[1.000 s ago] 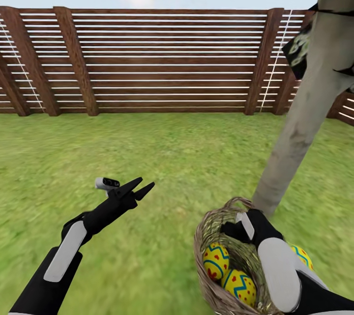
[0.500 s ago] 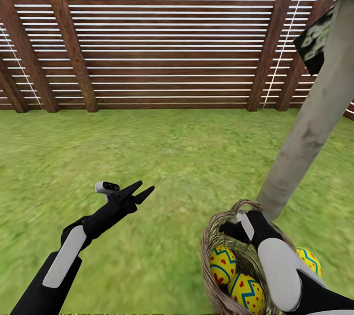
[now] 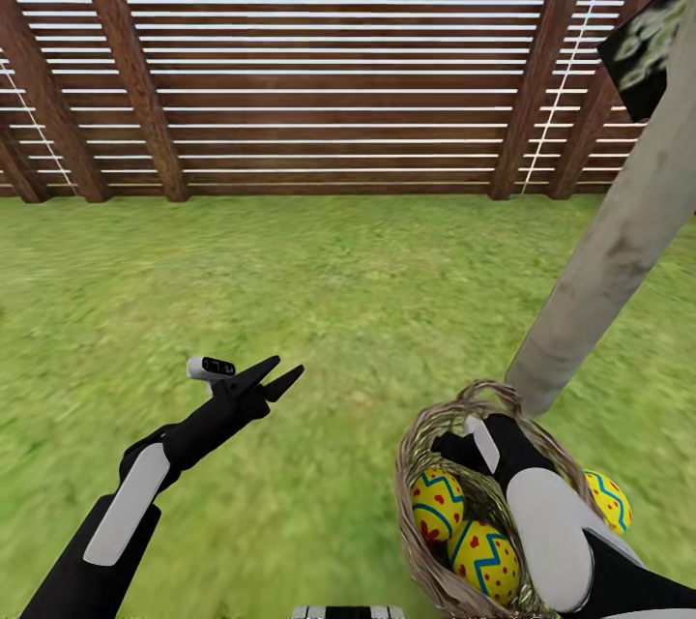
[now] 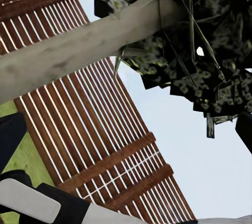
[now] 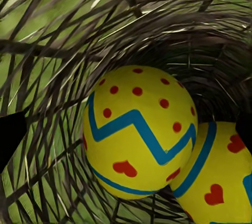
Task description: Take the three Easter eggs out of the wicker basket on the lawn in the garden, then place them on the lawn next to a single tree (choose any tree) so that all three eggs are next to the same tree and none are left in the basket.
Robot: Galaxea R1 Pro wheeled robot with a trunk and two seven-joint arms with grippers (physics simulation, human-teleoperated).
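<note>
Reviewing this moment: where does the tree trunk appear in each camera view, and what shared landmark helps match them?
Head view: the tree trunk rises at the right, leaning, its foot just behind the wicker basket.
Left wrist view: the trunk crosses the upper part as a pale diagonal bar, dark foliage beside it.
Right wrist view: not in it; eggs inside the basket instead.
Shared landmark: the slatted wooden fence, also behind the trunk in the left wrist view.

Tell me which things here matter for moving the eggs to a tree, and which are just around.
For the job:
Easter eggs, two inside and one by the right side
wicker basket
tree trunk beside it
lawn
right gripper at the rim
left gripper, open over grass

Just around:
wooden fence
</note>
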